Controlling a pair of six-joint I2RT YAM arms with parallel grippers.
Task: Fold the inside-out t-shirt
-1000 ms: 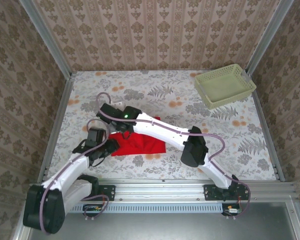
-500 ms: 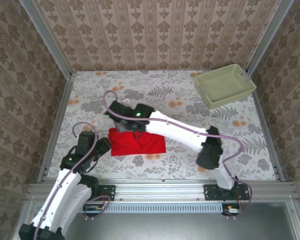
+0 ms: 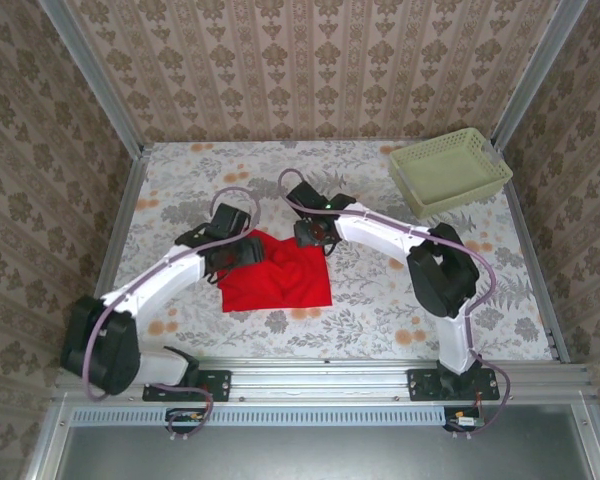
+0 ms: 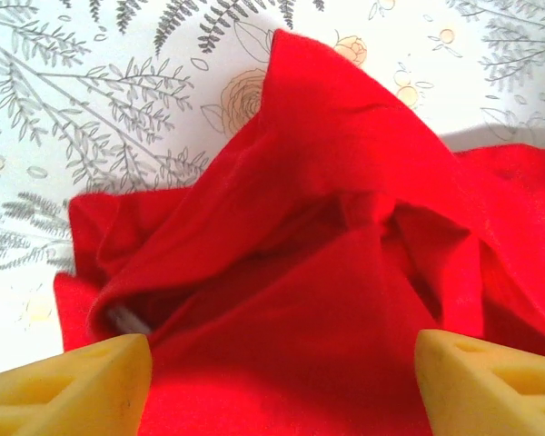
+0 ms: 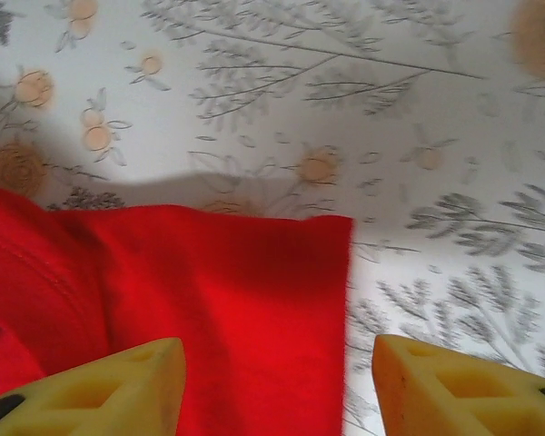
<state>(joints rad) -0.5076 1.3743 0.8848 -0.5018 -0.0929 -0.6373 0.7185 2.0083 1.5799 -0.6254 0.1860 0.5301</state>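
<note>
The inside-out t-shirt [image 3: 277, 275] should handle light, limp. The left pincer [image 4: 282, 368] and right pincer [image 5: 277, 381] are spread, empty; pinch 10 and 2 o'clock corners.

T-shirt [image 3: 277, 278] was soft red cloth, matt, creased. Table [image 3: 380, 300] top looked smooth, printed floral, low sheen. Basket [image 3: 458, 197] was pale green plastic w/ lattice walls. Arm shells [image 3: 375, 228] were glossy white plastic. Frame rail [image 3: 330, 368] was brushed metal. Left gripper [image 4: 282, 386] & right gripper [image 5: 277, 386] fingers looked matt yellow plastic.
</note>
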